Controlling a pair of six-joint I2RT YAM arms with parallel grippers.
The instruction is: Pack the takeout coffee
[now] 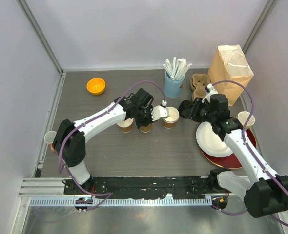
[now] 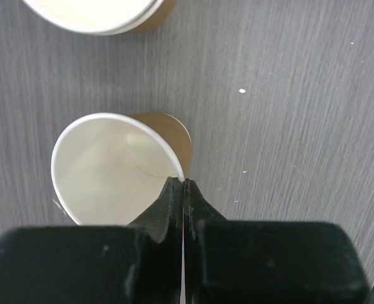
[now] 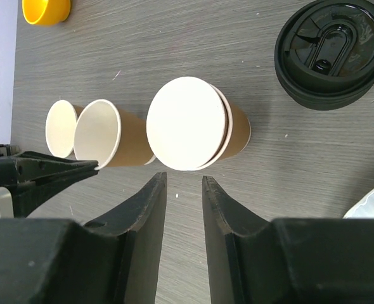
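— Left wrist view first: what is seen there?
— The left gripper (image 2: 182, 185) is seen clenched on the rim of a small kraft-brown paper cup (image 2: 104, 171), white inside and open at the top. The rim is pinched with one finger inside and one outside (the cup wall shows as a thin white line between them). The cup stands upright on the dark grey table (image 2: 288, 95).
— And where is this cup placed among the others?
— In the right wrist view it is the middle one in a row of three. On one side, just beside it, a second open brown paper cup (image 3: 60, 128) is found. On the other side is a brown paper cup with a further one nested in it (image 3: 187, 123). A stack of round black plastic lids (image 3: 333, 54) lies apart from the row.
— Is something held by the right gripper?
— No. The right gripper (image 3: 179, 190) is released. Its jaws stand apart with only table seen between them, and it is pointed at the nested cups, near but not touching.
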